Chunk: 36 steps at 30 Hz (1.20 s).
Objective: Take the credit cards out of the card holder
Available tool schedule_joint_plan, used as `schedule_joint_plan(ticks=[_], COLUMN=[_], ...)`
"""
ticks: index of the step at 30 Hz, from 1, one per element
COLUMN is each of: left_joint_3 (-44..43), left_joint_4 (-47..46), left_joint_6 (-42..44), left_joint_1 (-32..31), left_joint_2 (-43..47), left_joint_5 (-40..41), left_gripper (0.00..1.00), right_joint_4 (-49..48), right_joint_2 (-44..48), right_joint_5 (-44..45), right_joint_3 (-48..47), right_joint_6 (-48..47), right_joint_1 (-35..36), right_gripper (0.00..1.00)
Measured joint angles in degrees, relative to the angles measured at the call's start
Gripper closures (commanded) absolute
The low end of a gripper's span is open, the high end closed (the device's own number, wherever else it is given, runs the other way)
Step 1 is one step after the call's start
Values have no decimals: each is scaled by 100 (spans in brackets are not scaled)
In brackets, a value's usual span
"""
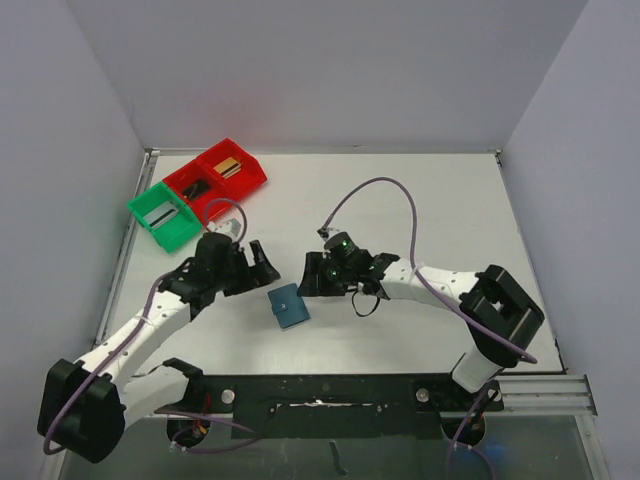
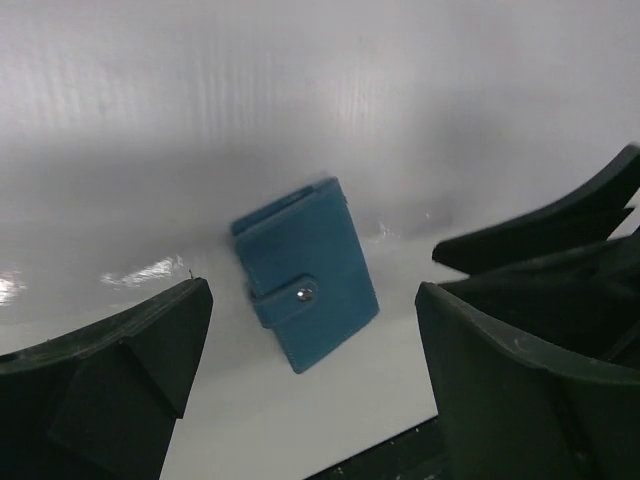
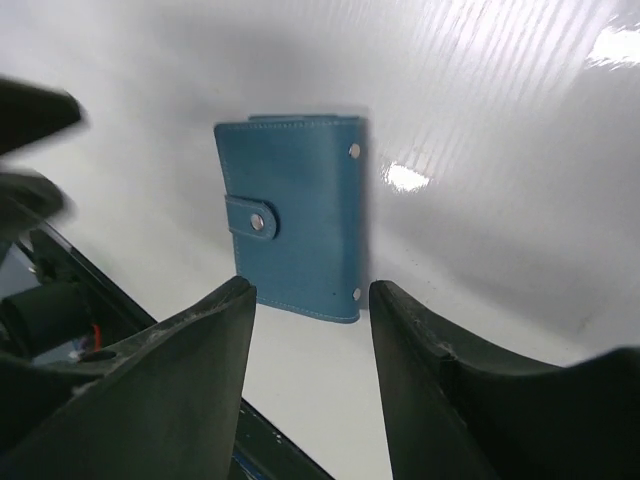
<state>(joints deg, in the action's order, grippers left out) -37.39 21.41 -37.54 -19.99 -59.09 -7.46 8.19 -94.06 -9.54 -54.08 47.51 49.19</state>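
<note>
1. Two grippers flank the task's thing. The left gripper (image 1: pixel 258 266) hangs above the table with its jaws spread wide and nothing between them.
2. The card holder (image 1: pixel 288 306) lies flat on the table, apart from both grippers, right of the left jaws, left of and below the right jaws, toward the arm bases.
3. It is blue and folded shut, with its strap snapped down by a metal stud.
4. The right gripper (image 1: pixel 308 277) points at it, its jaws partly parted and holding nothing.
5. The table (image 1: pixel 420 200) is white and glossy. A green bin (image 1: pixel 176 236) and red bins (image 1: pixel 246 185) sit at its far left corner, and pale grey walls (image 1: pixel 330 70) enclose it.
</note>
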Motion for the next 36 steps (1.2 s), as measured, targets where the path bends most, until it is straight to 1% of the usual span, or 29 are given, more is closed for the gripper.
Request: schedule_joint_plan(ticks=[1,3,5,9,10,15,17,20,23,26,28,30,32,34,35,36], left_joint_3=[66,162,275,457,479,494,494,461,240,42,-63,-131,-184,-328,-415,-544], left_joint_4=[-160,-389,-634,-802,-802,-973,-1130,-1285,-1381,-1386,-1360,-1274,-1165,-898,-748,-570], left_joint_6=[-199,-509,-793,-1196,-1255,-1355,-1342,-1307,-1279,-1294,-1333,-1408,-1467,-1462,-1440,-1412], left_joint_1=[-326,-752,-988,-1099,-1104,-1115,-1167,-1390,-1764,-2065,-2208,-2282,-2319,-2332,-2321,-2299], left_joint_2=[-105,-352,-662,-1193,-1248,-1421,-1596,-1904,-2188,-2400,-2500,-2527,-2520,-2450,-2391,-2319], left_joint_5=[-2,31,63,302,376,549,542,542,610,706,780,892,981,1172,1259,1360], left_gripper=[22,27,29,29,31,49,54,56,59,60,58,50,37,27,25,24], right_joint_4=[-15,-74,-144,-155,-140,-140,-164,-179,-166,-94,-55,2,72,181,232,299], right_joint_2=[129,284,424,719,750,756,756,758,785,986,1165,1421,1648,1867,1956,2055], right_joint_5=[2,17,114,293,302,286,275,297,400,621,778,1003,1248,1502,1611,1738], right_joint_3=[0,24,114,407,439,560,691,896,1027,1119,1139,1147,1147,1147,1147,1150], right_joint_6=[44,122,190,254,251,251,278,393,487,562,590,619,645,656,656,649], right_joint_1=[-87,-297,-516,-901,-966,-1034,-1032,-1032,-1032,-1032,-1034,-1034,-1038,-1049,-1054,-1054], right_gripper=[51,52,52,52,52,54,55,56,57,57,56,52,51,50,50,49])
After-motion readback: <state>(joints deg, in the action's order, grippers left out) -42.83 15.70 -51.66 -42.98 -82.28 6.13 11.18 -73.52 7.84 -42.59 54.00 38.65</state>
